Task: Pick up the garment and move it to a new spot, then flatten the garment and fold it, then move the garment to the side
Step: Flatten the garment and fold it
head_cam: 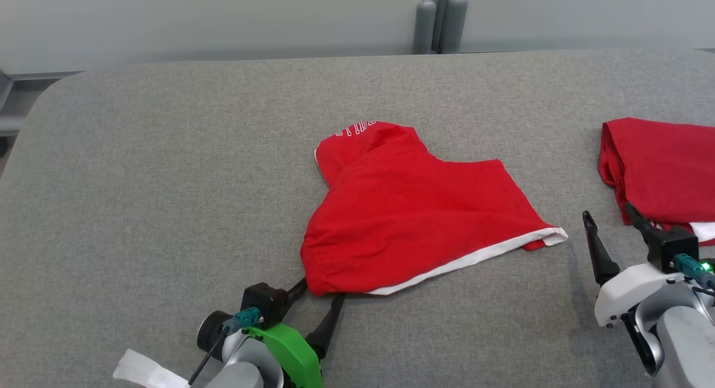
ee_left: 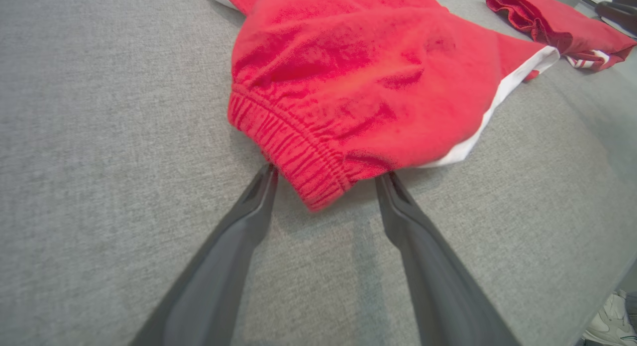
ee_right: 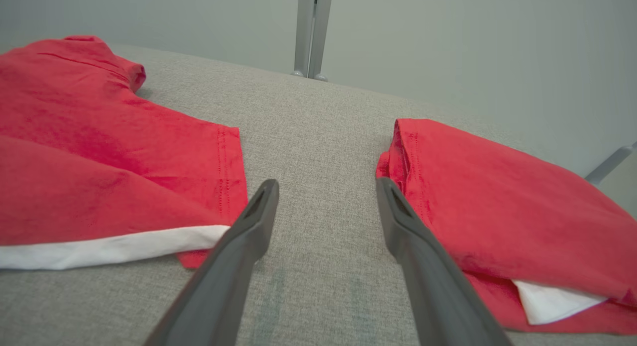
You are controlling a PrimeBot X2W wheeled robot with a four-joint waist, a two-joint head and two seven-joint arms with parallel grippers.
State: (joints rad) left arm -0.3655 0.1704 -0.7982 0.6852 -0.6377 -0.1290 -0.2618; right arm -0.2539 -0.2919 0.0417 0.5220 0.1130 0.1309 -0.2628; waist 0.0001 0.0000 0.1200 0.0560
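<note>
1. Red shorts (head_cam: 413, 209) lie near the middle of the grey fabric-covered table (head_cam: 167, 181), spread mostly flat with a few soft wrinkles.
2. Their gathered elastic waistband (head_cam: 313, 265) is at the near left end, and a white trim (head_cam: 475, 259) runs along the near edge out to the right corner.
3. White lettering (head_cam: 357, 128) shows on the raised fold at the far end of the shorts.
4. The left gripper (head_cam: 322, 290) sits low at the near edge of the table with its jaws spread wide, gripping nothing.
5. In the left wrist view the left gripper (ee_left: 328, 173) has one fingertip on each side of the waistband (ee_left: 293, 152). The end of the elastic bulges into the gap between them and is not pinched.
6. The same view shows the shorts (ee_left: 348, 72) running away from the fingers, with the white trim (ee_left: 492, 107) on the right.
7. The right gripper (head_cam: 607, 210) hovers at the right side of the table, also released and empty.
8. In the right wrist view the right gripper (ee_right: 327, 182) points at bare table (ee_right: 318, 112) between the shorts (ee_right: 99, 157) and a second red garment (ee_right: 497, 196).
9. That second red garment (head_cam: 665, 164) lies folded by the table's right edge, apart from the shorts, and its near corner is just beside the right finger.
10. A grey post (head_cam: 438, 19) stands behind the table.
</note>
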